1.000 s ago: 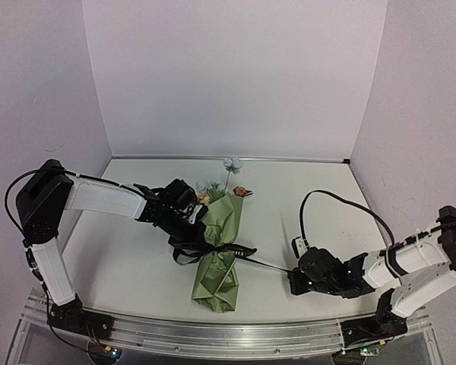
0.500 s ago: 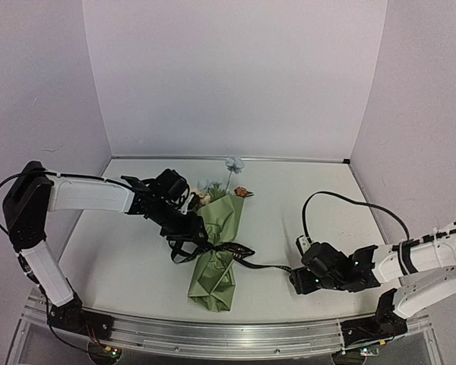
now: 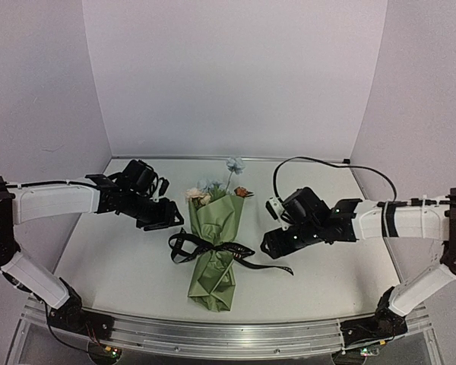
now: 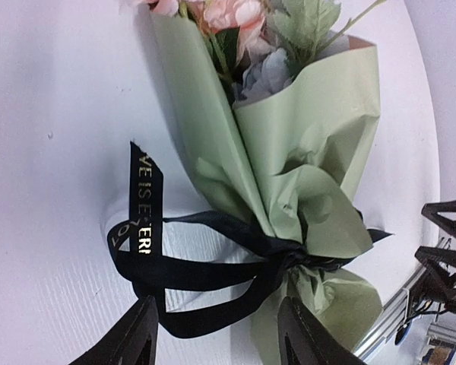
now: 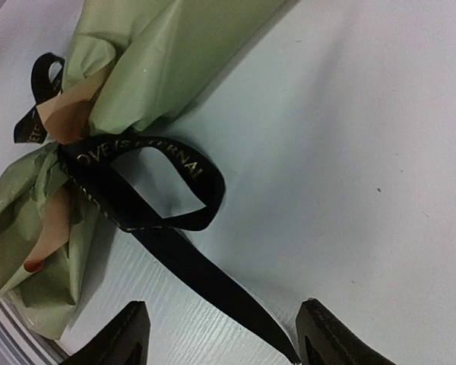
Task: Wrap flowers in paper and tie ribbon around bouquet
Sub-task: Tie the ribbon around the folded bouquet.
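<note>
Two arms on this one, and neither is touching the goods. Left gripper (image 3: pixel 169 219) is hanging over the left part of the bench (image 3: pixel 121 258) with its jaws standing apart, nothing between them, just short of the left loop of the ribbon (image 4: pixel 144 220). The bouquet (image 3: pixel 213 262) is lying mid-bench, narrow end pointing at the near edge, the flowers (image 3: pixel 210 190) poking out of the olive paper (image 3: pixel 222 217) toward the far edge. That black ribbon is sitting knotted round the cone's waist, loops on either side, one tail trailing right. Right gripper (image 3: pixel 267 245) is floating just right of the knot, jaws spread wide too and gripping nothing.
</note>
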Robot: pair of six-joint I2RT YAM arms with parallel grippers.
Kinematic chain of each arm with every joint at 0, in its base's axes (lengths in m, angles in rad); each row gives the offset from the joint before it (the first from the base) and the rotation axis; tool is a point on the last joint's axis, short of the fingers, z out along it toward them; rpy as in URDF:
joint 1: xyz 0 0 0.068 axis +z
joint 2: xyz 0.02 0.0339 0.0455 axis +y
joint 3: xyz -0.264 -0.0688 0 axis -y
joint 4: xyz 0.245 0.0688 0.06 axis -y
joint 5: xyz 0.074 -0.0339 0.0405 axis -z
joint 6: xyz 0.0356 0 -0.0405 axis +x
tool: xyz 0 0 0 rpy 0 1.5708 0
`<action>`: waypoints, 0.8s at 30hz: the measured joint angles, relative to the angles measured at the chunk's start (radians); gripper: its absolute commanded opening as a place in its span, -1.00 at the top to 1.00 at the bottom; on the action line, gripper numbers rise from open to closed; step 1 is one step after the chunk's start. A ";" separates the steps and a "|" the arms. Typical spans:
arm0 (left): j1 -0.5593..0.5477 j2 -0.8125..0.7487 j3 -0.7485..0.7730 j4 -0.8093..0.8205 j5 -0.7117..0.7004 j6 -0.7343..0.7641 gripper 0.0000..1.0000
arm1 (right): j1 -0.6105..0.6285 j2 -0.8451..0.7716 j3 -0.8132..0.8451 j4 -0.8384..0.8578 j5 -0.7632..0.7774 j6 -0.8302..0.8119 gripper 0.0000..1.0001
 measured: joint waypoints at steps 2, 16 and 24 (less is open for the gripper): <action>0.004 0.000 -0.028 0.002 0.017 0.000 -0.06 | -0.024 0.073 0.072 -0.012 -0.073 -0.038 -0.23; 0.076 0.134 -0.034 0.008 0.033 0.038 0.08 | -0.066 0.408 0.320 0.000 -0.306 -0.271 -0.16; 0.079 0.213 -0.034 0.008 0.023 0.055 -0.12 | -0.063 0.429 0.330 -0.059 -0.194 -0.221 -0.17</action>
